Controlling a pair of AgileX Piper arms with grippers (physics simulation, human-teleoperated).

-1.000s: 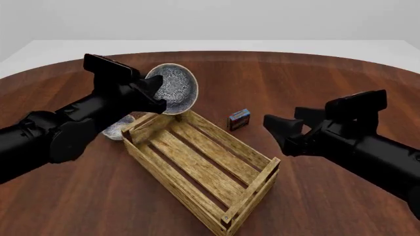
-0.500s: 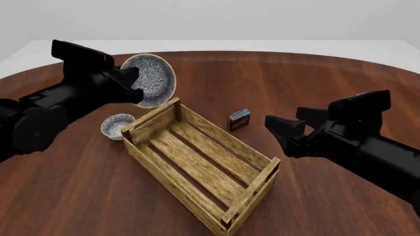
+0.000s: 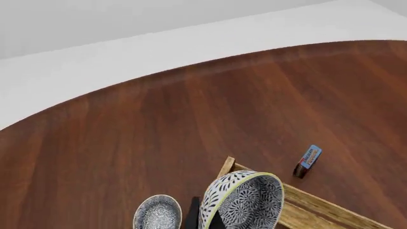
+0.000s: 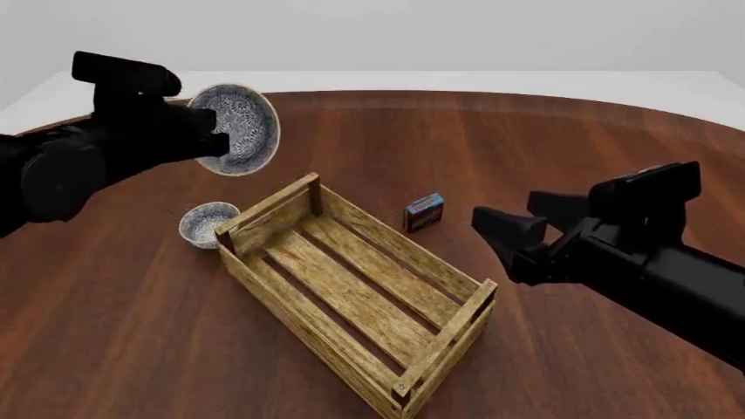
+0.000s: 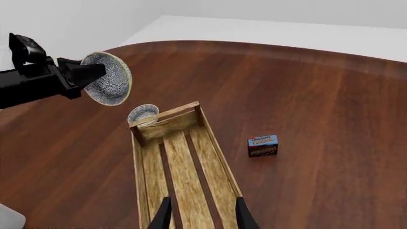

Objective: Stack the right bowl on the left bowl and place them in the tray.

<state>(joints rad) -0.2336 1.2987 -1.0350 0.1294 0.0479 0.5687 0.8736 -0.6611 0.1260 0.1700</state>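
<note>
Gripping the larger patterned bowl (image 4: 236, 128) by its rim, the left gripper (image 4: 213, 140) is holding it tipped on edge in the air, up over the table (image 4: 385, 140) and beyond the far left corner of the tray (image 4: 349, 288), with its jaws closed on the rim and the bowl's inside facing roughly toward the right. The smaller bowl (image 4: 208, 223) is sitting upright on the table just beside the tray's left end, outside it, under and a little nearer than the lifted one. The tray is lying slantwise across the middle of the table, its slatted bottom bare. A small dark box (image 4: 424, 212) is standing near the tray's far long side, apart from it. The right gripper (image 4: 509, 240) is hanging over the table to the right of the tray with its fingers spread and nothing between them.
</note>
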